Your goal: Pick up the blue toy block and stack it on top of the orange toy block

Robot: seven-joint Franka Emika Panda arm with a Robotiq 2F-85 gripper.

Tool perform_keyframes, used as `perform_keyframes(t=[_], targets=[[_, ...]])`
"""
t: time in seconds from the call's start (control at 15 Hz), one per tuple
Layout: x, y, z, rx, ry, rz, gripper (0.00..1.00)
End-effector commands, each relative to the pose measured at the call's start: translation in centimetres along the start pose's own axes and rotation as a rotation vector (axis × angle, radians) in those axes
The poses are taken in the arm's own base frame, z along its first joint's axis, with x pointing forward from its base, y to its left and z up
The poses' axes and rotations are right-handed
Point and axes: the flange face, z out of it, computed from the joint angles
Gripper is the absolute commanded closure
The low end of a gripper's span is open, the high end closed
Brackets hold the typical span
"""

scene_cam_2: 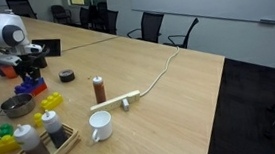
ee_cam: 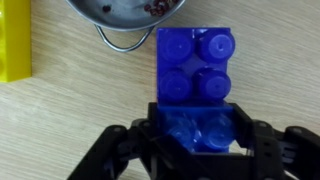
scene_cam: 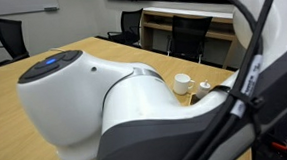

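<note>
In the wrist view the blue toy block (ee_cam: 196, 65), a bright blue studded brick, sits between the two black fingers of my gripper (ee_cam: 198, 135). The fingers press its near half on both sides; its far half sticks out ahead. I cannot tell whether it rests on the table or is lifted. In an exterior view the gripper (scene_cam_2: 31, 64) hangs low over the table's far left corner. An orange block (scene_cam_2: 2, 67) lies just beside it there. The block in the jaws can be made out in that view.
A metal bowl (ee_cam: 125, 20) lies just beyond the block, and a yellow brick (ee_cam: 14, 45) lies to its left. Also on the table are another blue block (scene_cam_2: 18, 106), yellow bricks (scene_cam_2: 49, 100), a tray of bottles (scene_cam_2: 43, 143), a white mug (scene_cam_2: 100, 125), a brown bottle (scene_cam_2: 99, 88) and a power strip (scene_cam_2: 120, 101). My arm (scene_cam: 105, 102) blocks most of one exterior view.
</note>
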Motion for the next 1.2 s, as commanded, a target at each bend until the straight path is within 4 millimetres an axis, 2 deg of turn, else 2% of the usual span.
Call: perform_keyframes(t=[0.0, 0.27, 0.87, 1.13], targets=[[0.2, -0.1, 0.5, 0.001, -0.022, 0.018, 0.56], [0.2, 0.3, 1.3, 0.005, -0.029, 0.021, 0.56], [-0.7, 0.6, 5.1, -0.006, -0.066, 0.021, 0.56], [-0.9, 0.7, 5.9, -0.012, -0.080, 0.024, 0.56]])
